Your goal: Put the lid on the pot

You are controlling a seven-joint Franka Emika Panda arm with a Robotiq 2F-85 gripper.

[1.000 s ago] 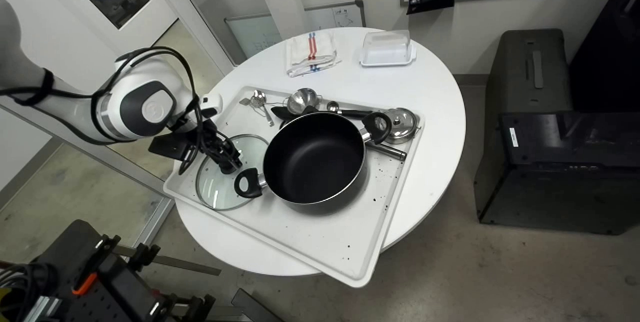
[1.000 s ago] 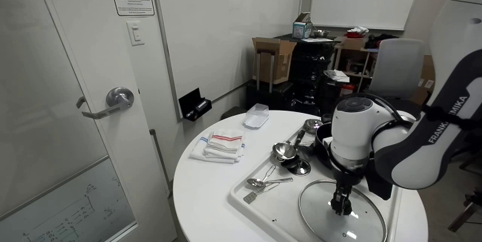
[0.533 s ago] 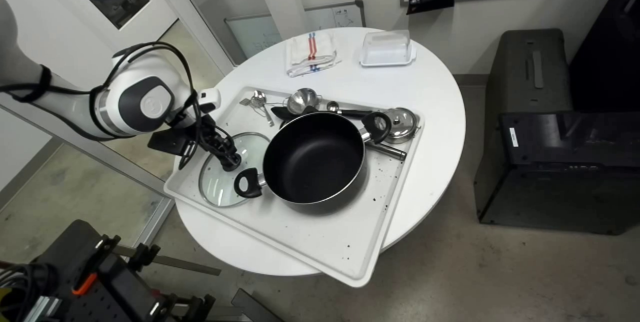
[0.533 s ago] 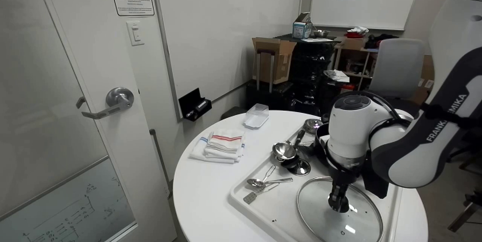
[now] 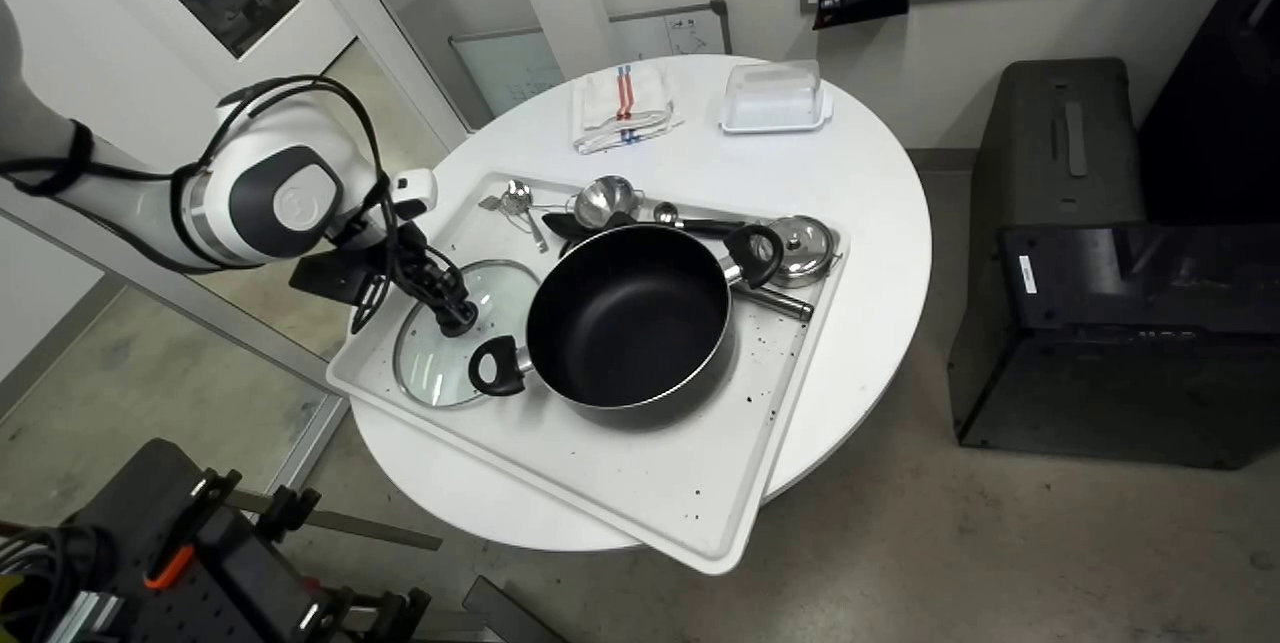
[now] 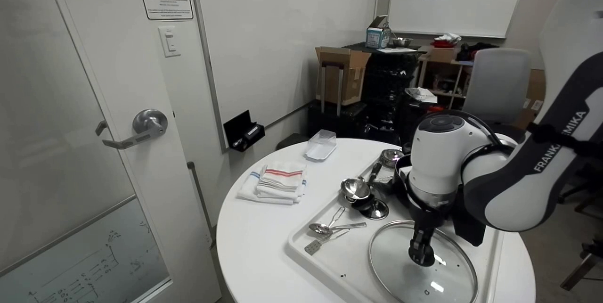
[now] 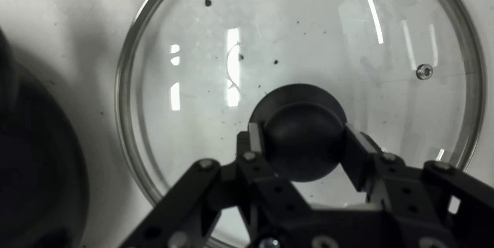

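The round glass lid [image 7: 308, 28] with its metal rim lies at the left part of the tray in an exterior view, left of the pot [image 5: 630, 318]. My gripper [image 7: 303, 136] is shut on the lid's black knob [image 7: 305, 144], one finger pressed to each side. From outside, the gripper [image 6: 421, 255] points down at the lid [image 6: 452, 279]. Whether the lid touches the tray I cannot tell. The black pot stands uncovered, its near handle [image 5: 497, 366] reaching over the lid's edge in that view. The arm hides most of the pot in an exterior view.
A white tray [image 5: 650, 503] on the round table carries the cookware. Behind the pot lie a metal strainer [image 5: 605, 201], small utensils [image 5: 518, 198] and a small steel lidded pan [image 5: 800, 248]. Folded towels [image 5: 620, 108] and a plastic container [image 5: 775, 98] sit beyond the tray.
My gripper has closed on the knob. Gripper and lid have shifted slightly, a little up in one exterior view and leftward in the other. The pot has stayed put.
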